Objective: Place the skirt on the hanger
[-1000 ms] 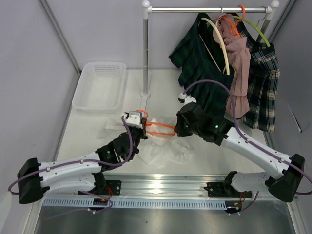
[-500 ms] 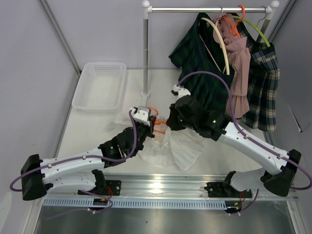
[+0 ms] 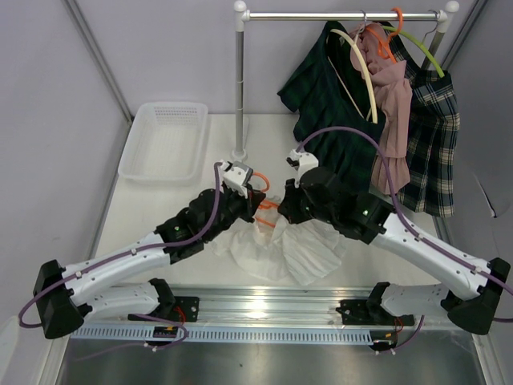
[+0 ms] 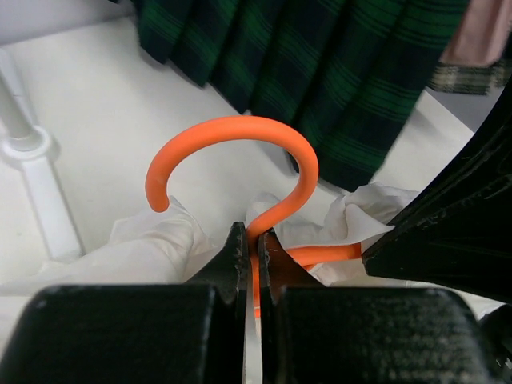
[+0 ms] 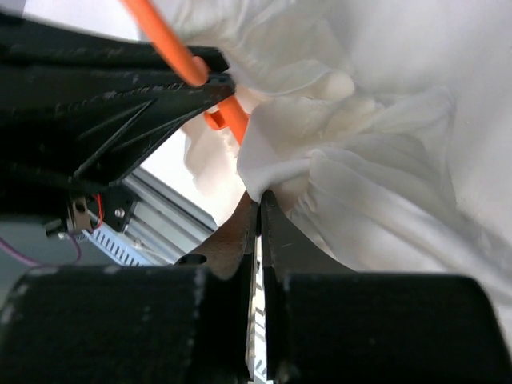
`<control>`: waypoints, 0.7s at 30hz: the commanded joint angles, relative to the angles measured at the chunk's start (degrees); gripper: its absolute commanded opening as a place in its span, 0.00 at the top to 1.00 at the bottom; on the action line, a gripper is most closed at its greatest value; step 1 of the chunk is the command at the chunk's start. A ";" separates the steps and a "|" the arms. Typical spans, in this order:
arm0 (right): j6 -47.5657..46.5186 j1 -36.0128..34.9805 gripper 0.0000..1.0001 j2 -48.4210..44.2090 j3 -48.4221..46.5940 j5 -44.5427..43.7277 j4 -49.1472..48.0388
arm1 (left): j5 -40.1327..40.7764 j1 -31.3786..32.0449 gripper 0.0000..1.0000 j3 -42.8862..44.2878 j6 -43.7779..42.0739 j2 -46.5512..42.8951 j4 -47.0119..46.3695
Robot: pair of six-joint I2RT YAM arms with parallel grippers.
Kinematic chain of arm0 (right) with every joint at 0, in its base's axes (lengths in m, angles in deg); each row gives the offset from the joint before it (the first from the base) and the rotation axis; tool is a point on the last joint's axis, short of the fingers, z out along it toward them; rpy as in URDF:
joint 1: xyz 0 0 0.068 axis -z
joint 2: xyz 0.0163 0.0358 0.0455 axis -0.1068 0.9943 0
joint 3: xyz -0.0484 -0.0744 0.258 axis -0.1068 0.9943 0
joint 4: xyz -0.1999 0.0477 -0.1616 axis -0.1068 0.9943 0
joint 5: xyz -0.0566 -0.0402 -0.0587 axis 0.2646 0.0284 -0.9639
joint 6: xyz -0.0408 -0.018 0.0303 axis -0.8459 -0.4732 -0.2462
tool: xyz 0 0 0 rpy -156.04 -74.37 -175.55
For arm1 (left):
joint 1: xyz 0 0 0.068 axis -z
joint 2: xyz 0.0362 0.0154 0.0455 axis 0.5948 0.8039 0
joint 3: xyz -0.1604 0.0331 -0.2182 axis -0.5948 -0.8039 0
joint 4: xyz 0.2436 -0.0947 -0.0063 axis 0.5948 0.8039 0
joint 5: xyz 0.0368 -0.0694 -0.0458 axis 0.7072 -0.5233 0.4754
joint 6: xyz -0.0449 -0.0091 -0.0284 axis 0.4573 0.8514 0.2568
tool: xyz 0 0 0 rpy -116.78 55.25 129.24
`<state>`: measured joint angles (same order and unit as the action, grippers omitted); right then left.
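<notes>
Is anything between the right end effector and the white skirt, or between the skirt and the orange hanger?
Nothing visible. The right end effector is shut on an edge of the white skirt, the left end effector is shut on the orange hanger below its hook, and the skirt touches it.

Left arm point(image 3: 120, 258): white links, black joints, lower left.
Right arm point(image 3: 433, 253): same build, lower right.
Cables point(image 3: 341, 128): purple, looped.
Left gripper point(image 4: 250, 238): black fingers.
Right gripper point(image 5: 258, 202): black fingers.
</notes>
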<state>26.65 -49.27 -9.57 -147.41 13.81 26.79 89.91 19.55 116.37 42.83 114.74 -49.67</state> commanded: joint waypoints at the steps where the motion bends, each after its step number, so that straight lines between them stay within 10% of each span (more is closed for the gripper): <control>1: -3.49 -0.68 0.91 -4.25 1.34 2.29 -6.05 | -12.31 -1.56 1.00 5.34 3.25 -1.52 -1.95; 11: -8.24 -1.29 0.50 -10.14 4.16 4.05 -7.90 | -19.43 -3.05 1.00 7.63 3.86 -0.91 -1.06; 21: -10.08 -2.35 0.52 -12.17 6.18 5.81 -6.67 | -20.14 -4.02 1.00 8.07 4.74 -0.21 -1.41</control>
<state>18.34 -50.82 -20.32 -141.84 18.75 21.47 71.16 16.17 120.57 45.86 114.76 -47.12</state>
